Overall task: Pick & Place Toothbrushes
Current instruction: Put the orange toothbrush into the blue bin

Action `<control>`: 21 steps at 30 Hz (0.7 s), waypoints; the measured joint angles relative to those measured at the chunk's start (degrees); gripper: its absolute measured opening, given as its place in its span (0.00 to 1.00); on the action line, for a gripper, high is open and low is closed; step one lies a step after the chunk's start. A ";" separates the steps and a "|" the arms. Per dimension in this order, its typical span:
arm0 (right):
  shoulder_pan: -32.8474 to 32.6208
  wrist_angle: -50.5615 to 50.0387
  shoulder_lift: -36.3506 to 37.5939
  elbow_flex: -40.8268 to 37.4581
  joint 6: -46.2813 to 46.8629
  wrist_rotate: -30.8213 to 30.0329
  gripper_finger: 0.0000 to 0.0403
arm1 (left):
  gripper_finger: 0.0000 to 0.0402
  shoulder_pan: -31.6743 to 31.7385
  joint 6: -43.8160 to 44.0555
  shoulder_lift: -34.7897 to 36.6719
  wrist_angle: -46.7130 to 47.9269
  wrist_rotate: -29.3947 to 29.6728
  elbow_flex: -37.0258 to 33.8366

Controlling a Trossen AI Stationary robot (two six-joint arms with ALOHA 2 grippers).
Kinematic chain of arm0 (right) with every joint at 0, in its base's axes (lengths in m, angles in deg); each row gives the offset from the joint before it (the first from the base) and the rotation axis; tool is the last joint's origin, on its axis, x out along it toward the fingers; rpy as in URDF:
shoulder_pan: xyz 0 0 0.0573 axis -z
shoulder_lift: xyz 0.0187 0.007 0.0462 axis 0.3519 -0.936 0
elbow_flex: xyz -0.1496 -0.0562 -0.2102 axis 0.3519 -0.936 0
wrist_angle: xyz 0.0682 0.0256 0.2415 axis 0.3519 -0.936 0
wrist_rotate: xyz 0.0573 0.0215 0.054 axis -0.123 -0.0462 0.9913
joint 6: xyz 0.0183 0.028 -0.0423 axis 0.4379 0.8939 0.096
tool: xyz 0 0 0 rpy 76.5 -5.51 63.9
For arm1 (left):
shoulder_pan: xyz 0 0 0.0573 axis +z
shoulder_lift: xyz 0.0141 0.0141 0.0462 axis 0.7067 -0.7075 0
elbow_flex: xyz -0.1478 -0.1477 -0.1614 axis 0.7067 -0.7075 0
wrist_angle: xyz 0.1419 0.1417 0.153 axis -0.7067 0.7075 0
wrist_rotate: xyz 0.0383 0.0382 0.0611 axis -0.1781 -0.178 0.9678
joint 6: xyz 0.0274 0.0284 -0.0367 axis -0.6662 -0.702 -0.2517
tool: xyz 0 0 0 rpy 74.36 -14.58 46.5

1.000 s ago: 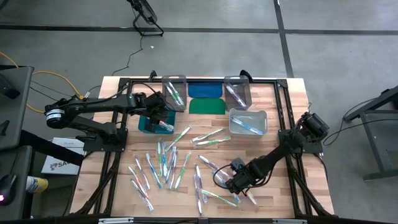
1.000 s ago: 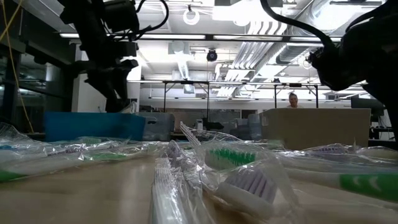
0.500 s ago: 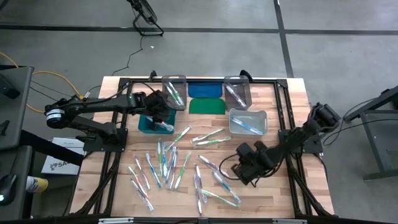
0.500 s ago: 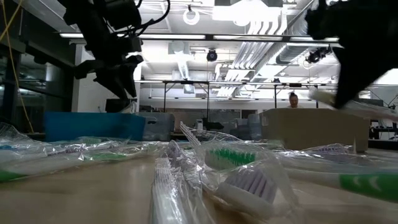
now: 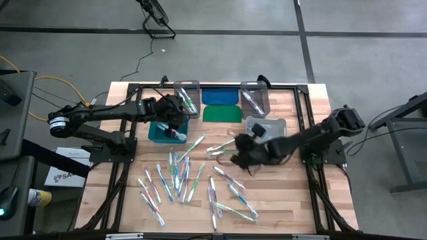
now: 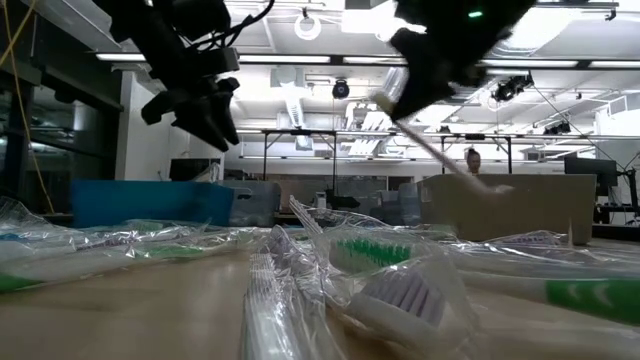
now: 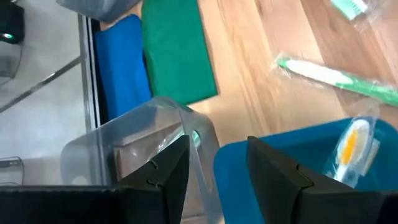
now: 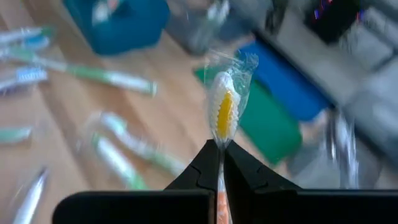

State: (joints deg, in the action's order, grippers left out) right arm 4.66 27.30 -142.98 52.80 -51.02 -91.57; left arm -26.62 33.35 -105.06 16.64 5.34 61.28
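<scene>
Above mid-table, your right gripper (image 5: 241, 148) is clamped on one wrapped toothbrush (image 8: 222, 109): clear crinkled sleeve, white head with a yellow-orange centre, raised clear of the wood. Loose toothbrushes (image 5: 180, 177) lie scattered across the table's near half, white with green or blue parts. Your left gripper (image 5: 175, 115) hovers over the teal bin (image 5: 155, 133), fingers (image 7: 168, 171) parted, holding nothing.
</scene>
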 joint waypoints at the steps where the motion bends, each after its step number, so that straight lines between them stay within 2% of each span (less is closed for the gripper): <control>1: 1.79 3.95 0.06 0.06 -5.00 1.52 0.01 | 0.38 0.00 0.09 0.00 -0.25 -0.41 0.00; 5: 9.04 17.97 0.08 0.07 -21.66 10.41 0.01 | 0.38 0.00 0.71 0.00 -3.12 -1.85 0.00; 9: 16.24 27.21 0.10 0.09 -32.15 19.01 0.01 | 0.38 0.02 -0.22 0.00 -6.44 -3.65 0.00; 14: 24.57 37.33 0.12 -1.78 -37.55 32.31 0.01 | 0.38 0.47 -2.30 -1.93 -14.06 -6.51 0.00; 18: 29.13 48.89 0.12 -5.07 -40.07 41.87 0.01 | 0.38 4.73 -3.12 -4.85 -20.12 -13.54 0.02; 21: 31.14 55.85 0.14 -7.06 -41.40 46.18 0.01 | 0.38 9.13 -0.19 -7.01 -24.50 -19.09 -0.07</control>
State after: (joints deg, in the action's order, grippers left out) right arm 35.80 83.16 -142.85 45.74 -92.42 -45.39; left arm -17.49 33.16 -112.07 -7.86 -13.75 61.22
